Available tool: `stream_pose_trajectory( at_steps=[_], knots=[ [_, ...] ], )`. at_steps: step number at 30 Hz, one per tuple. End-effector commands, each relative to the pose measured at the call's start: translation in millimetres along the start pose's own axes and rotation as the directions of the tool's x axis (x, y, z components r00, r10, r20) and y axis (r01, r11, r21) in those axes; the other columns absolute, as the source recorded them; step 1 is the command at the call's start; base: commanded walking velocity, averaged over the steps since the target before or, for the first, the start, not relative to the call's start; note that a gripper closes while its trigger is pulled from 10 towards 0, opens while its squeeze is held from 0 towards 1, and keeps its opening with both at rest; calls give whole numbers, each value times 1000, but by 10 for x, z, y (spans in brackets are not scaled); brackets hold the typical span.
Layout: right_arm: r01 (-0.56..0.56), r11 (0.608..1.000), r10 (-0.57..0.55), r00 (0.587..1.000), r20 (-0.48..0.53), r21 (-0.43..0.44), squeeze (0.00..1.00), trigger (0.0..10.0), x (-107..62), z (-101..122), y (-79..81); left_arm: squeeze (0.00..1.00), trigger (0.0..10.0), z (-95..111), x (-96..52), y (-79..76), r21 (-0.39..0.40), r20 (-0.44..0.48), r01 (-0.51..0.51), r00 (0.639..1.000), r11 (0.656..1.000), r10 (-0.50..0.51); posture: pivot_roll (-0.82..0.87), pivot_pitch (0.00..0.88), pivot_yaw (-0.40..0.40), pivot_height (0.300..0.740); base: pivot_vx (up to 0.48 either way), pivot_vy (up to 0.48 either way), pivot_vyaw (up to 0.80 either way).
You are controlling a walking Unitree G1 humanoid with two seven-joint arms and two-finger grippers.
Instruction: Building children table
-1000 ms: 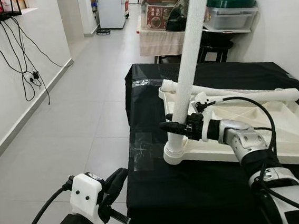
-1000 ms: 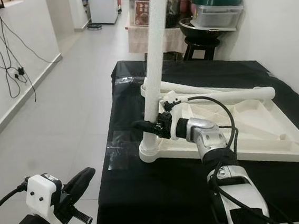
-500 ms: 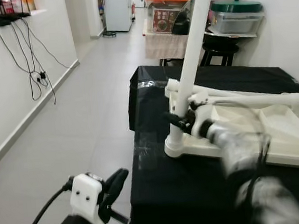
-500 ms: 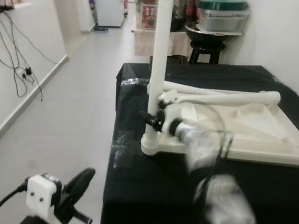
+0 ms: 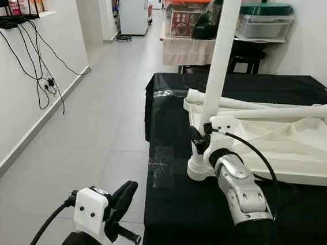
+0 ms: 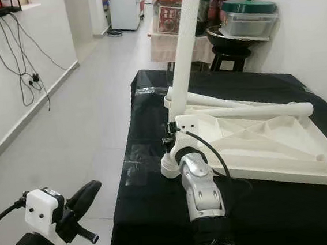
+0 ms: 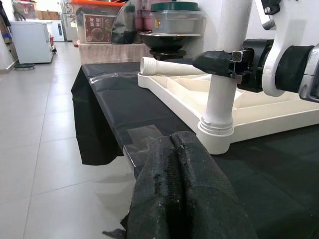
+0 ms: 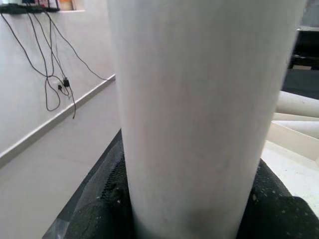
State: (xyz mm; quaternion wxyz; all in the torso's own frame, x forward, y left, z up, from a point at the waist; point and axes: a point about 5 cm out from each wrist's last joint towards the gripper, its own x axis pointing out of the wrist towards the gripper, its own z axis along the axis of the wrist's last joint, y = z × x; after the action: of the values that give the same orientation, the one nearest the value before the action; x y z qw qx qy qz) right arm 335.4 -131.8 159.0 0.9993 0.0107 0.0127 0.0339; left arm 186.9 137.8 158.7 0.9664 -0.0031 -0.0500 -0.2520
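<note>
A white children's table top (image 5: 293, 145) lies upside down on a black-covered table (image 5: 178, 214). One white leg (image 5: 219, 65) stands in its near left corner socket (image 5: 198, 168), leaning to the right. My right gripper (image 5: 198, 137) is shut on this leg just above the socket; in the right wrist view the leg (image 8: 199, 114) sits between the black fingers (image 8: 99, 219). Two loose legs (image 5: 278, 113) lie across the top. My left gripper (image 5: 124, 196) is held up off the table's left edge with its fingers (image 7: 184, 199) pressed together and nothing in them.
Grey tiled floor (image 5: 94, 123) runs along the table's left side. Behind the table stand a stool (image 5: 244, 57) and a shelf with pots and boxes (image 5: 258, 18). Cables (image 5: 36, 65) hang on the left wall. A white fridge (image 5: 134, 12) stands far down the corridor.
The camera has shifted. My right arm has swung from the leg's right side to its near side, still shut on the leg. The left gripper has stayed where it was.
</note>
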Motion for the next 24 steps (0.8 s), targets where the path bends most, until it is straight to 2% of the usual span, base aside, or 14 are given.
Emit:
stream_pose_trajectory(
  at_steps=[1, 5, 7, 8, 9, 10, 11, 13, 15, 17, 18, 19, 21, 24],
  knots=[
    [35, 999, -35, 998, -47, 0, 1000, 10000, -43, -62, -103, 0, 10000, -34, 2, -3, -7, -16, 0, 1000, 1000, 0, 35, 0, -106, 740, 0, 0, 0],
    [-114, 991, 118, 990, -71, 63, 1000, 10000, 7, -14, -60, 0, 10000, -34, 7, -8, -8, -16, 2, 1000, 1000, -2, 32, 0, -106, 740, 0, 0, 0],
    [-285, 957, 285, 959, 0, 52, 1000, 10000, 127, 126, -79, 0, 10000, -37, 13, -8, -9, -16, 2, 1000, 1000, -2, 30, 0, -106, 740, 0, 0, 0],
    [-418, 907, 418, 908, -5, 45, 153, 10000, 180, 142, -78, 0, 10000, -40, 17, -9, -9, -16, 2, 1000, 1000, -2, 31, 0, -105, 740, 0, 0, 0],
    [-418, 907, 418, 908, -5, 45, 153, 10000, 180, 142, -78, 0, 10000, -40, 17, -9, -9, -16, 2, 1000, 1000, -2, 31, 0, -105, 740, 0, 0, 0],
    [-511, 859, 512, 859, -15, 42, 20, 10000, 201, 144, -72, 0, 10000, -42, 20, -10, -9, -16, 2, 1000, 1000, -2, 31, 0, -105, 740, 0, 0, 0],
    [-600, 798, 602, 797, -34, 62, 0, 10000, 216, 132, -66, 0, 10000, -44, 22, -10, -9, -17, 2, 1000, 1000, -2, 37, 0, -107, 740, 0, 0, 0],
    [-600, 798, 602, 797, -34, 62, 0, 10000, 216, 132, -66, 0, 10000, -44, 22, -10, -9, -17, 2, 1000, 1000, -2, 37, 0, -107, 740, 0, 0, 0],
    [-715, 688, 723, 690, -31, 119, 0, 10000, 274, 176, -89, 0, 10000, -48, 23, -11, -8, -19, 1, 1000, 1000, -2, 52, 0, -109, 740, 0, 0, 0],
    [-737, 658, 748, 663, -25, 153, 0, 10000, 299, 201, -100, 0, 10000, -50, 23, -12, -8, -20, 1, 1000, 1000, -1, 57, 0, -110, 740, 0, 0, 0],
    [-783, 604, 795, 605, -44, 151, 0, 10000, 294, 214, -112, 0, 10000, -52, 22, -15, -9, -21, 1, 1000, 1000, -2, 63, 0, -110, 740, 0, 0, 0],
    [-783, 604, 795, 605, -44, 151, 0, 10000, 294, 214, -112, 0, 10000, -52, 22, -15, -9, -21, 1, 1000, 1000, -2, 63, 0, -110, 740, 0, 0, 0],
    [-816, 560, 828, 554, -81, 141, 0, 10000, 309, 229, -174, 0, 10000, -55, 18, -21, -10, -23, 2, 1000, 1000, -2, 64, 0, -112, 740, 0, 0, 0],
    [-780, 585, 803, 595, -26, 223, 0, 10000, 380, 290, -274, 0, 10000, -56, 14, -21, -11, -24, 2, 1000, 1000, -2, 57, 0, -111, 740, 0, 0, 0]
  ],
)
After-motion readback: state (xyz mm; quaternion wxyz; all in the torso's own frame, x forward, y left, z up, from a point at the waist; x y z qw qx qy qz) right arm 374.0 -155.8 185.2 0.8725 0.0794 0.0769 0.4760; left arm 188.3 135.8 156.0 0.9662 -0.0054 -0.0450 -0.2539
